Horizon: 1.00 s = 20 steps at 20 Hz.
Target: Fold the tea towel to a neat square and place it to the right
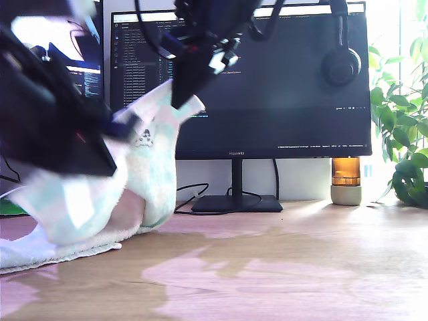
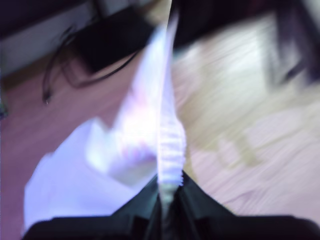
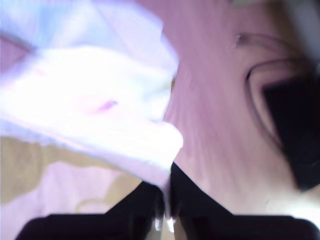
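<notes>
One thick white terry-cloth tea towel point(image 1: 150, 175) with a small dark printed mark is in play, and two grippers hold it; my first gripper point(image 2: 168, 196) has its jaws pressed together on a thin, stitched edge of the cloth, which rises straight up out of the jaws; my second gripper point(image 3: 165, 202) is likewise clamped on a fold of the towel, the bulk of the fabric billowing away from its jaws; both wrist views are blurred, so I cannot tell which of the two dark arms in the exterior view is which. In that view the towel hangs lifted from the arms at the exterior view's left, draped in a loose bundle, its lower end trailing onto one light wooden desk top point(image 1: 301, 267). Beyond the grippers stand one dark widescreen monitor point(image 1: 281, 87) on a flat black base point(image 1: 235, 203) with cables beside it, one black headset point(image 1: 341, 63) hung on its upper corner, one amber bottle point(image 1: 346, 179), one leafy green plant point(image 1: 401, 127), and a second screen point(image 1: 83, 60) behind the nearer arm.
</notes>
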Motion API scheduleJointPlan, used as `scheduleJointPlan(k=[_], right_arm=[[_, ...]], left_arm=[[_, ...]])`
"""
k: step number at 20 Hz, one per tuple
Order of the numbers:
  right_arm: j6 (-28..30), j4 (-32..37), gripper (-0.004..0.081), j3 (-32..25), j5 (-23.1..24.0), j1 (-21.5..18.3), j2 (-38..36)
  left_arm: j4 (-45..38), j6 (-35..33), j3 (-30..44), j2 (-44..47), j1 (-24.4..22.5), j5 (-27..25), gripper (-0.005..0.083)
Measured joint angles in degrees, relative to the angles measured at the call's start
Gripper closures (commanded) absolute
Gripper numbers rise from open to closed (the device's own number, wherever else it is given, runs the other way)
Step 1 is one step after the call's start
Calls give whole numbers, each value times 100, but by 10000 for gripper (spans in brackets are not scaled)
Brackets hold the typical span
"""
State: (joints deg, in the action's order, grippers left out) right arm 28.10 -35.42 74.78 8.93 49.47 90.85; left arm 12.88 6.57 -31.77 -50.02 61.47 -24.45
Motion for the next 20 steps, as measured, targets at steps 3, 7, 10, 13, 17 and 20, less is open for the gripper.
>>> scheduleJointPlan(k=[3,7,10,13,17,20], right_arm=[[-245,-713,781,431,-280,7,0],[-564,-1867,781,1165,-1038,11,0],[-581,-2662,781,1722,-1340,24,0],[-815,-3316,781,2249,-1462,55,0],[-1296,-3993,781,2743,-1462,101,0],[-1532,-4271,781,2798,-1440,125,-2]], left_arm=[[1322,-330,-946,232,0,146,798],[2531,-833,-2046,219,-83,750,798],[3244,-1189,-2498,227,-190,1366,798],[3445,-1576,-2535,138,-369,1700,798],[3252,-2256,-2732,-474,-682,2015,798],[3287,-2710,-3348,-1115,-918,2409,798]])
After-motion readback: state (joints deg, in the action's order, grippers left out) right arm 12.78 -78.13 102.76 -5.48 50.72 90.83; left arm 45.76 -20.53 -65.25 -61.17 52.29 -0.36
